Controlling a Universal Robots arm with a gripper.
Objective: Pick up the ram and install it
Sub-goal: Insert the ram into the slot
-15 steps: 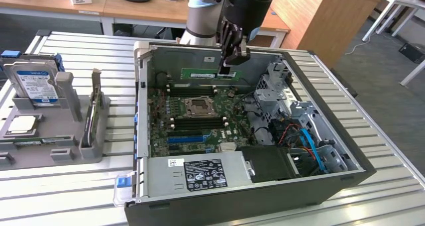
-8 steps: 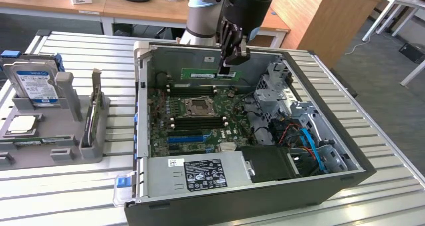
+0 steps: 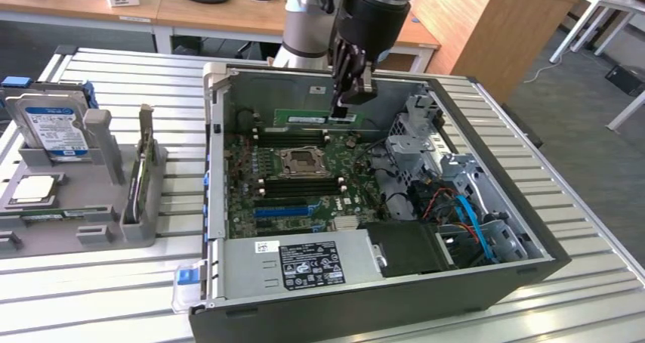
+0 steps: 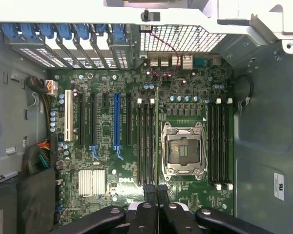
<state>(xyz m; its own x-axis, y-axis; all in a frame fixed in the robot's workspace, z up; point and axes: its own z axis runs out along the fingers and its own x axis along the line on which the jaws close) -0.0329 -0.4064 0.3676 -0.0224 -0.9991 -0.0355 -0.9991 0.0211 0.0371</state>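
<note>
The ribbed silver metal table (image 3: 579, 230) runs off the exterior view at the bottom and both sides. On it lies the open grey steel computer case (image 3: 353, 316), its near corner cut off. A green, densely studded motherboard (image 3: 348, 180) (image 4: 102, 146) lines its floor, partly hidden by dark cables (image 3: 395, 196) and a metal cage (image 3: 403, 139). The robot arm (image 3: 378, 3) is cropped at the top; its black gripper (image 3: 344, 115) (image 4: 156, 195) reaches into the case, jaws pinched narrow onto the long, thin green circuit-board ram (image 3: 302, 119) (image 4: 157, 126). From the wrist the ram shows edge-on, a hairline between black plastic memory slots (image 4: 145, 141) and the square metal processor socket (image 4: 184, 148); it hangs well above the board
</note>
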